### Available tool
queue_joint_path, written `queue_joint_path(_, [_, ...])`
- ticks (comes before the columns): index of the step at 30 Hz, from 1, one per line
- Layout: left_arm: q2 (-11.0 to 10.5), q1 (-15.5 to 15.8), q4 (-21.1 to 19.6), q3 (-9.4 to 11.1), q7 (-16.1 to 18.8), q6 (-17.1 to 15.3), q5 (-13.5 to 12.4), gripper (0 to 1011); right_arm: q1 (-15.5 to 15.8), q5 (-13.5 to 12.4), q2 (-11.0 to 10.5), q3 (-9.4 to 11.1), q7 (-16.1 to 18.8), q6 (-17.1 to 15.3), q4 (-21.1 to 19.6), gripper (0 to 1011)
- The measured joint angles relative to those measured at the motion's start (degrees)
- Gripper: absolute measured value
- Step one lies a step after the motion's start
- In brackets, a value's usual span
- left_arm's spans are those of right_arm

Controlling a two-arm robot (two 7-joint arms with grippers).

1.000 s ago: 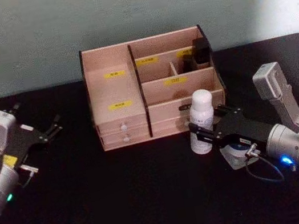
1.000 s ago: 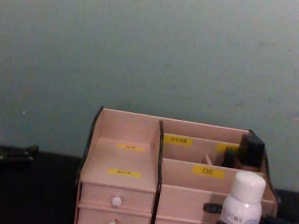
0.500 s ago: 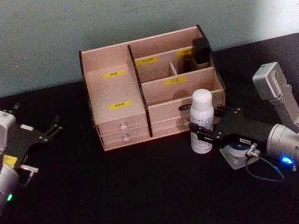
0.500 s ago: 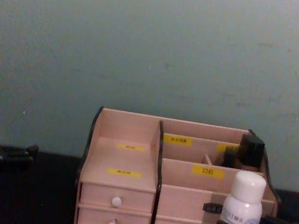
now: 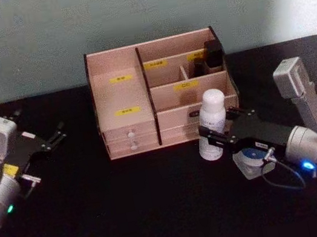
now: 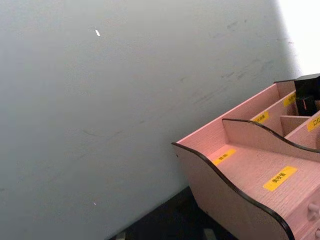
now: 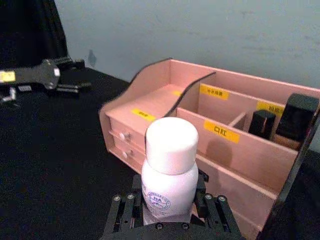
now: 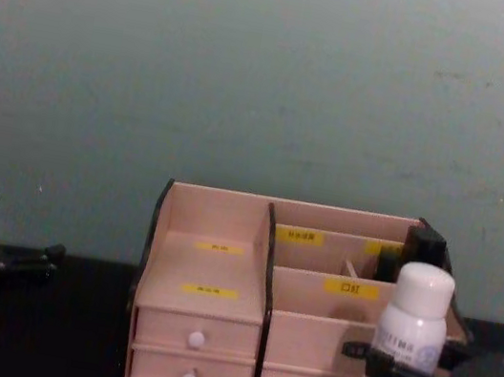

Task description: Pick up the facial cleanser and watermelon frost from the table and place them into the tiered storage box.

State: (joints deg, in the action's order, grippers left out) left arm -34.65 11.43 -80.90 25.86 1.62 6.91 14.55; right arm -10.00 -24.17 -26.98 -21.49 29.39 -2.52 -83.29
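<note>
The facial cleanser [image 5: 211,122], a white bottle with a white cap, stands upright just in front of the tiered storage box [image 5: 120,94], at its right drawers. My right gripper [image 5: 213,138] is shut on the bottle's body, as the right wrist view confirms with the bottle [image 7: 167,172] between the fingers. In the chest view the bottle [image 8: 403,354] covers part of the box's right front [image 8: 209,269]. A small round blue-and-white tin, apparently the watermelon frost [image 5: 250,159], lies on the table under the right arm. My left gripper [image 5: 57,135] hangs open at the far left.
Black items [image 5: 213,53] stand in the box's back right compartment. The table is black, with free room in front of the box and between the arms. A pale wall rises close behind the box [image 6: 250,170].
The right gripper has raised the bottle a little, almost straight up. The left arm has not moved.
</note>
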Motion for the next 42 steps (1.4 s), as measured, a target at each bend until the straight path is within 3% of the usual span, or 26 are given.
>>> queue_joint_path(11, [0.00,0.00,0.00,0.00,0.00,0.00,0.00,1001,-0.76,-3.57,-2.16,0.92,-0.75,-4.63,-6.66,599])
queue_joint_path(21, [0.00,0.00,0.00,0.00,0.00,0.00,0.00,1001,-4.81,-5.19,-1.68,0.57,-2.59,-6.09,-7.19,599])
queue_joint_path(30, [0.00,0.00,0.00,0.00,0.00,0.00,0.00,1001,-10.21,-3.55,0.68,-1.24,-4.10,-6.01,-2.90,599])
queue_joint_path(42, [0.00,0.00,0.00,0.00,0.00,0.00,0.00,1001,-19.10,0.45,5.40,-3.48,-4.27,-3.98,7.20,599])
